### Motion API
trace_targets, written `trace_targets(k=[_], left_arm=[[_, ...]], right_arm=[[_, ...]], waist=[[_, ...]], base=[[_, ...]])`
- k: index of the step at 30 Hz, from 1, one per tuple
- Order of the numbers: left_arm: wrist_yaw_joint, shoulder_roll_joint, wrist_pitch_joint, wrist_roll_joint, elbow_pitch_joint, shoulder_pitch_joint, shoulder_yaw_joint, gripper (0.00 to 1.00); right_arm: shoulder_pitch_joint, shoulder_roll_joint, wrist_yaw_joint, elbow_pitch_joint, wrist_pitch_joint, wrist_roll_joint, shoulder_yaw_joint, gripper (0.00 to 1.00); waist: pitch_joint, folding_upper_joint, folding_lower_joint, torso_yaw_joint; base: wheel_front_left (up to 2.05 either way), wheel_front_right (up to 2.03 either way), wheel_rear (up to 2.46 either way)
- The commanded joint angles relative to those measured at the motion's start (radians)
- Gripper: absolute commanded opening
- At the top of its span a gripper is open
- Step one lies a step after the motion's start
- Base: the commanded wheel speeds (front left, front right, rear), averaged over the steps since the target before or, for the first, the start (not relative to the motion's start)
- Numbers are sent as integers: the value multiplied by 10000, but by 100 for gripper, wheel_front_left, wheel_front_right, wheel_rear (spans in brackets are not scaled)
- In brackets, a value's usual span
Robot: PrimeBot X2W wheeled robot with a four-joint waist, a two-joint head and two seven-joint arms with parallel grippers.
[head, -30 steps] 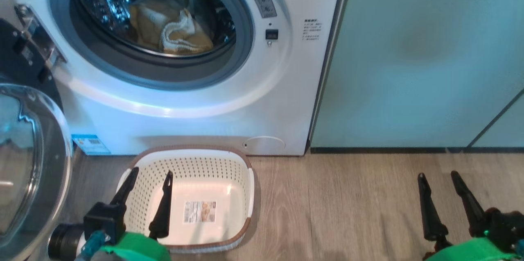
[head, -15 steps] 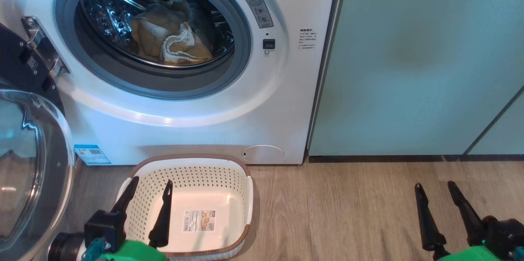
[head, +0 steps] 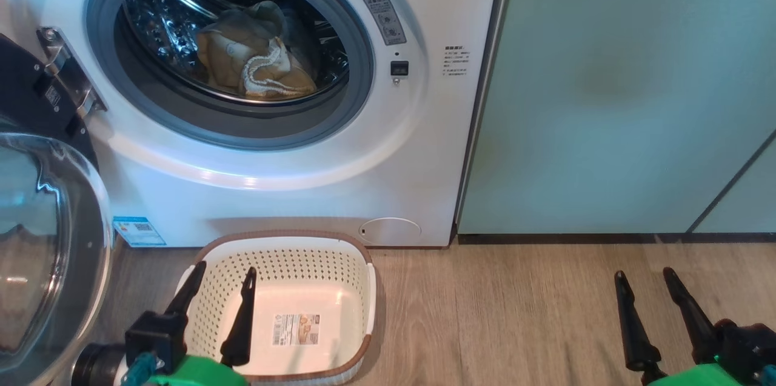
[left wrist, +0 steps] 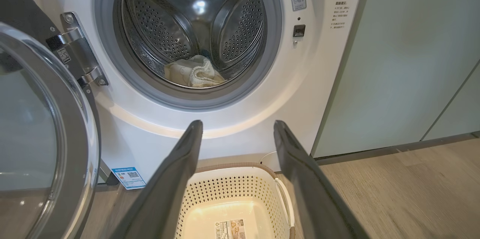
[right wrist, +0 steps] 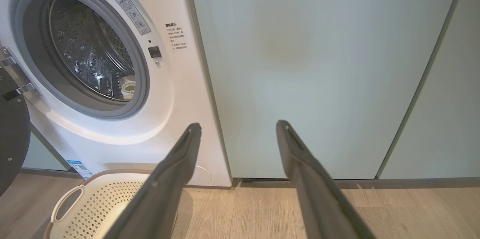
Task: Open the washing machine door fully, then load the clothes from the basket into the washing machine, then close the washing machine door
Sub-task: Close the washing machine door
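1. Door point(head: 54, 240) swung out at far left, hinged on the washer's left edge.
2. Left gripper point(head: 225, 269): fingers spread wide, holding nothing, hovering over the basket's left half.
3. Basket point(head: 279, 234) on the floor point(head: 485, 313), back rim just beside the washer's base, bare bottom with label showing.
4. Washer point(head: 291, 198) drum open. Clothes point(head: 254, 62) lie bundled at the drum bottom, near the front lip.
5. Right gripper point(head: 642, 274): fingers spread wide, holding nothing, above the floor in front of the teal cabinet point(head: 606, 101), well apart from the basket.
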Motion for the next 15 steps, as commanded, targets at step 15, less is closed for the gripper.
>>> trace_targets(k=[15], left_arm=[[1096, 166, -127, 154, -354, -408, 393, 100]], right_arm=[[-228, -137, -29, -446, 11, -38, 187, 100]], waist=[[-62, -1, 0, -8]], base=[[-59, 59, 0]])
